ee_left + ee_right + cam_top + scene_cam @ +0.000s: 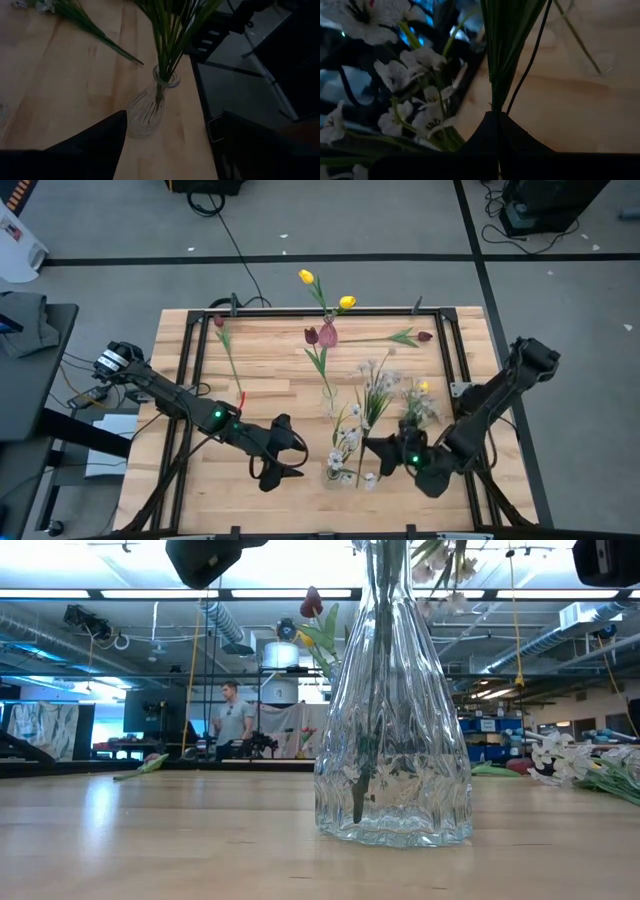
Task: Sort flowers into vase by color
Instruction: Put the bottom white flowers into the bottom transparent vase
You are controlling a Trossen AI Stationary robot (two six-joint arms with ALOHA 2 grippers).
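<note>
Right wrist view: right gripper clamped on white-blossom stems, lower straight into vase at 9 o'clock; left gripper apart, idle.

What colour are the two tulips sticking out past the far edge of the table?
Yellow tulips, clearest in the high view.

table: light wood planks, black frame round its edges | floor: grey, black tape lines, black cable trailing from far side toward table | person: standing far back in the room, beyond the table's left part | ceiling lights: long bright strips
</note>
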